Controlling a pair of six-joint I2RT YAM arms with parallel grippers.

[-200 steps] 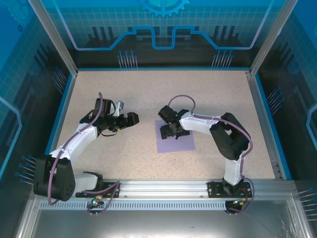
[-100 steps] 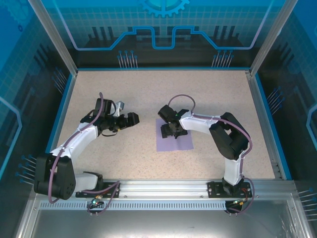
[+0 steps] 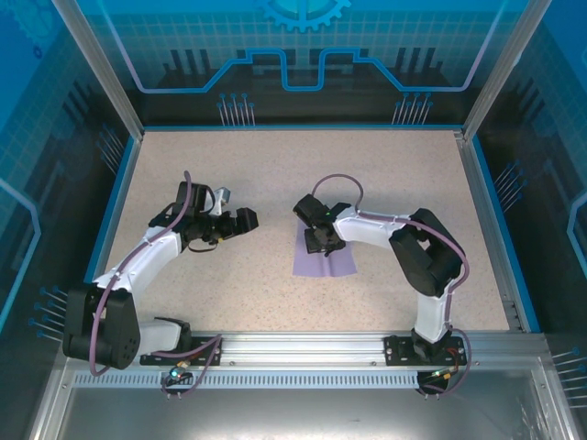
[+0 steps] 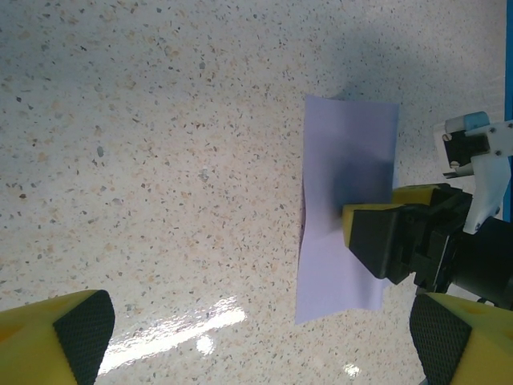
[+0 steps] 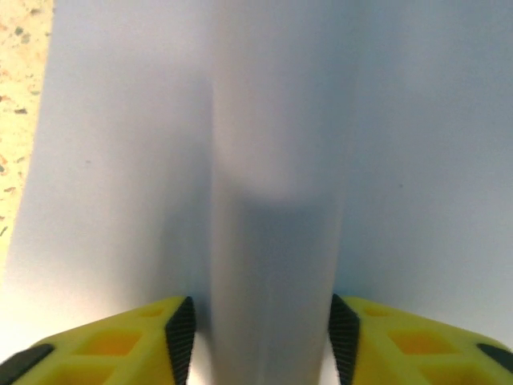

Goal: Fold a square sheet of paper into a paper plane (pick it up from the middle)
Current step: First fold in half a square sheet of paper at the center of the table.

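Note:
The square sheet of paper (image 3: 341, 264), plain lavender, lies on the speckled table right of centre. My right gripper (image 3: 321, 244) points down on its middle, and its pads press the two sides of a raised ridge of the sheet (image 5: 268, 241) bunched between them. In the right wrist view the right gripper (image 5: 262, 337) stands with its jaws partly closed around that ridge. The left wrist view shows the sheet (image 4: 341, 152) with the right gripper (image 4: 393, 241) on it. My left gripper (image 3: 246, 220) hovers left of the sheet, open wide, nothing between its fingers (image 4: 84, 333).
The speckled table (image 3: 275, 174) is ringed by a blue rim (image 3: 119, 192) and clear enclosure walls. Both arm bases sit on the metal rail (image 3: 303, 346) at the near edge. Bare tabletop stretches behind and beside the sheet.
The right gripper's jaws have closed in on the sheet's middle. The sheet has narrowed and risen into a ridge between them. The left arm has held still.

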